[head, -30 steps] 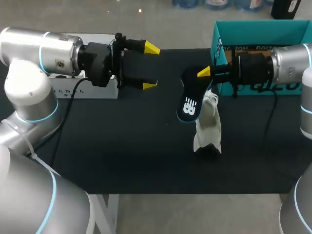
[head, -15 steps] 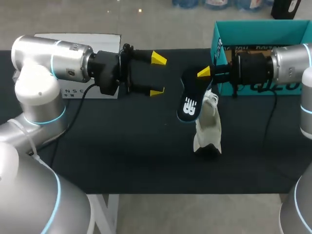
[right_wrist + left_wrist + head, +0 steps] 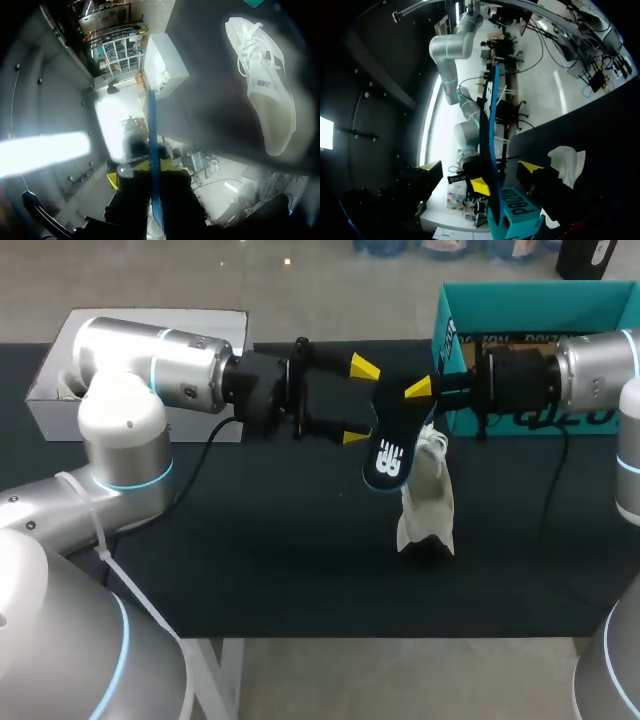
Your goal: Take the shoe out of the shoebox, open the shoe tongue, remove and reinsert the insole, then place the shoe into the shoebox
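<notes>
Black insole pinched in my right gripper, white shoe at its five o'clock, and my left gripper, spread wide, sweeps in from nine o'clock to bracket it, so a handover looks close.

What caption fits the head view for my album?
Right gripper holds the insole up next to the white shoe; open left gripper close beside the insole.
</notes>
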Robot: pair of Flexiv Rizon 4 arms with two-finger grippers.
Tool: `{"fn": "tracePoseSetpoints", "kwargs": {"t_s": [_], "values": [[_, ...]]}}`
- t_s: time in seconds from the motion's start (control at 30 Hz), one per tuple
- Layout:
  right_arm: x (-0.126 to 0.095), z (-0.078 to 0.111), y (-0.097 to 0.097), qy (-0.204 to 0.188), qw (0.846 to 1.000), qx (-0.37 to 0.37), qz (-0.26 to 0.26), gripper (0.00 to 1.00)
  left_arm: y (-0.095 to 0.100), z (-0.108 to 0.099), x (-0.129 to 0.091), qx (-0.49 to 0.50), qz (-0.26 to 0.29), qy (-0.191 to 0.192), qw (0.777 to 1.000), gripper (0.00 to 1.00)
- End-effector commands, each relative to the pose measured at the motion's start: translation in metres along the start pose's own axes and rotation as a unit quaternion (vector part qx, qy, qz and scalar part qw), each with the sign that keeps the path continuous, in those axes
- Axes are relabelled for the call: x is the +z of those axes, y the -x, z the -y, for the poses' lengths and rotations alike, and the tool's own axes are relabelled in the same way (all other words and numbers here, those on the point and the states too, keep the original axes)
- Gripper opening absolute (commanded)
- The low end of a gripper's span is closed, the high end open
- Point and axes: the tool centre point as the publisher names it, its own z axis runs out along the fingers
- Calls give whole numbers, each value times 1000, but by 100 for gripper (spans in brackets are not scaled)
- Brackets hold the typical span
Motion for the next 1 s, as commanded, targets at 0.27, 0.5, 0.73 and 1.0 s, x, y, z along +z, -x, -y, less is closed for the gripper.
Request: {"fn": "tracePoseSetpoints", "kwargs": {"t_s": [0.27, 0.5, 0.73, 1.0], "values": [[0, 0, 0, 0, 1000, 0, 2, 0, -5, -8, 7, -15, -4, 11, 1000, 66], [0, 0, 0, 0, 1000, 0, 2, 0, -9, -7, 9, -27, -2, 14, 1000, 13], [0, 0, 0, 0, 1000, 0, 2, 0, -13, -9, 18, -41, -6, 6, 999, 19], [0, 0, 0, 0, 1000, 0, 2, 0, -14, -11, 22, -49, -10, 0, 999, 16]]}}
